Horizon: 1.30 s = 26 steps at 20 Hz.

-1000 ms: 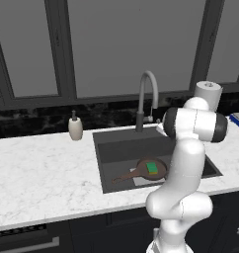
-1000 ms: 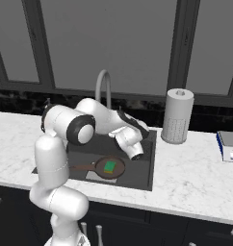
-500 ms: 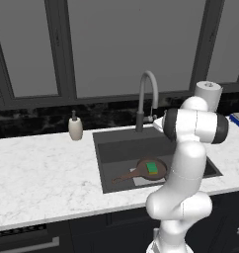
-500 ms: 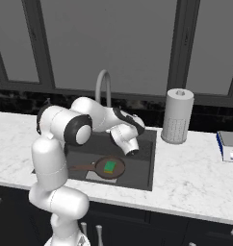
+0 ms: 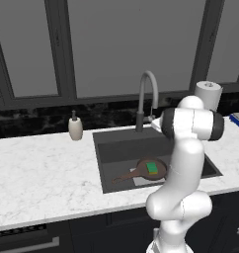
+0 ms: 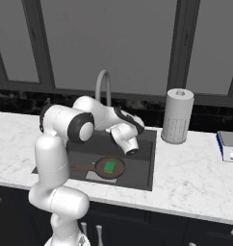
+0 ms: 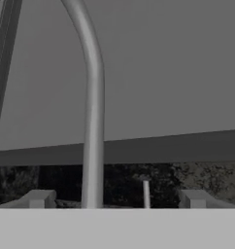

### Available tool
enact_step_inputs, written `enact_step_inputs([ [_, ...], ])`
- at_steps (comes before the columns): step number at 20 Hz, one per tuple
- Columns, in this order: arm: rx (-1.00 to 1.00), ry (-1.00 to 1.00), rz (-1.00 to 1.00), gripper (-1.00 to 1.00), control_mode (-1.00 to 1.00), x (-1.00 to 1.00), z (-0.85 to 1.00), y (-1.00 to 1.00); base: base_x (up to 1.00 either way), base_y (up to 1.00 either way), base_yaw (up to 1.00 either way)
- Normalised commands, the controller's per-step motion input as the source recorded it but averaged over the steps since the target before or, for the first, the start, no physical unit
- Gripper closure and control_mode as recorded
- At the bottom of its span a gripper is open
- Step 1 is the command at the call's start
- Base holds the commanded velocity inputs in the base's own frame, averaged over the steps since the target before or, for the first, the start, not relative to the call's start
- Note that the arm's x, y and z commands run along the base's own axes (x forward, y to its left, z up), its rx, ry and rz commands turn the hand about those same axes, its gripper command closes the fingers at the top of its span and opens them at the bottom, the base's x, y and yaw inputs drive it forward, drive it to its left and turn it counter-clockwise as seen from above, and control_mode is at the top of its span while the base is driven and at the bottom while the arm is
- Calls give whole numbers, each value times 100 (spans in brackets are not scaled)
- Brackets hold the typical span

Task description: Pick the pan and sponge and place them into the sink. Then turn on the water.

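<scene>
While the white marble surface [image 5: 37, 178] runs across the middle of both base views, we see dark lower cabinets along the bottom of the frames and tall grey window panels with dark frames across the top, above a black speckled backsplash. Set into the surface at frame centre is the large rectangular dark-grey sink [image 5: 109, 153], with its tall curved grey faucet [image 5: 147, 96] rising at the back rim. Inside the basin lies the small round dark-brown frying pan [image 6: 109, 167], its long brown handle pointing toward the left of the frame, and the small green-topped rectangular sponge [image 6: 109, 166] rests in the pan.

At the left of the left base view a small cream soap dispenser [image 5: 75, 128] stands on the surface near the backsplash. A white paper-towel roll [image 6: 177, 116] stands upright right of the sink, and a blue-edged white box [image 6: 229, 145] is cut off by the right edge.

We find the tool [image 6: 131, 150] over the sink in the right base view, its fingers too small there to read; in the hand view its two pale fingertips [image 7: 38, 199] stand wide apart at the bottom, released, with nothing between them but the faucet's stem beyond. In the left base view the arm's own body hides it, and also the right part of the basin.
</scene>
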Motion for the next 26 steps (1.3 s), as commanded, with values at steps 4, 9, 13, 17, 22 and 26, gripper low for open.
enact_step_inputs([
  [4, 0, 0, 0, -100, -100, 33, -21, -3, 0, 0, 0],
  [9, 1, 0, 0, -100, -100, 28, -11, -20, 0, 0, 0],
  [13, 1, 0, 0, -100, -100, 11, 0, -23, 0, 0, 0],
  [17, 0, 0, 0, -100, -100, 15, 0, -5, 0, 0, 0],
  [22, 0, 0, 0, -100, -100, 14, 0, 10, 0, 0, 0],
  [26, 0, 1, 0, -100, -100, 18, -1, 19, 0, 0, 0],
])
